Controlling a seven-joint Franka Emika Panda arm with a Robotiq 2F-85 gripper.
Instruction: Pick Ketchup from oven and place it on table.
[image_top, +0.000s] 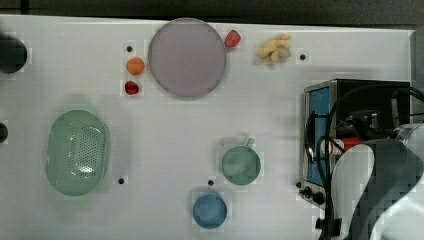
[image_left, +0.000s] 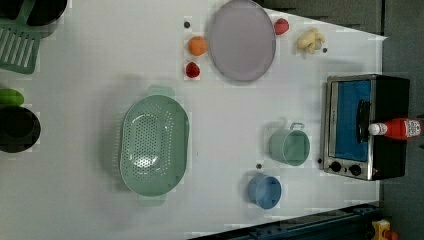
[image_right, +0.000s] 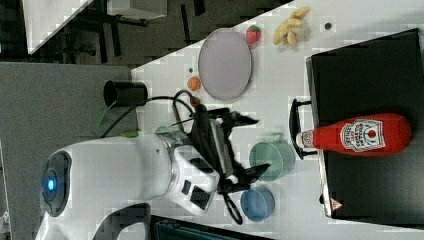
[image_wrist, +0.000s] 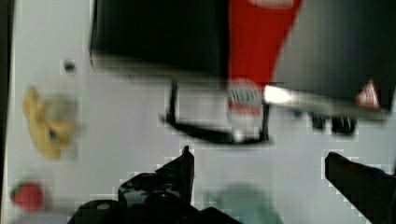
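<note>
The ketchup (image_right: 360, 134), a red bottle with a white cap, lies on its side on the black top of the oven (image_right: 370, 75). Its cap juts past the front edge above the door handle. In the left view the ketchup (image_left: 397, 129) rests on the oven (image_left: 350, 125) at the white table's (image_left: 100, 100) right end. My gripper (image_right: 255, 145) hangs open in the right view, empty, to the left of the cap and apart from it. In the wrist view the open gripper (image_wrist: 258, 156) faces the ketchup (image_wrist: 257, 42). The arm (image_top: 380, 185) covers part of the oven (image_top: 320, 125).
A green cup (image_left: 289, 146) and a blue bowl (image_left: 263, 190) stand just in front of the oven door. A green colander (image_left: 154, 144) sits mid-table. At the far side lie a lilac plate (image_left: 242, 39), an orange (image_left: 197, 45), two red fruits and yellow pieces (image_left: 310, 40).
</note>
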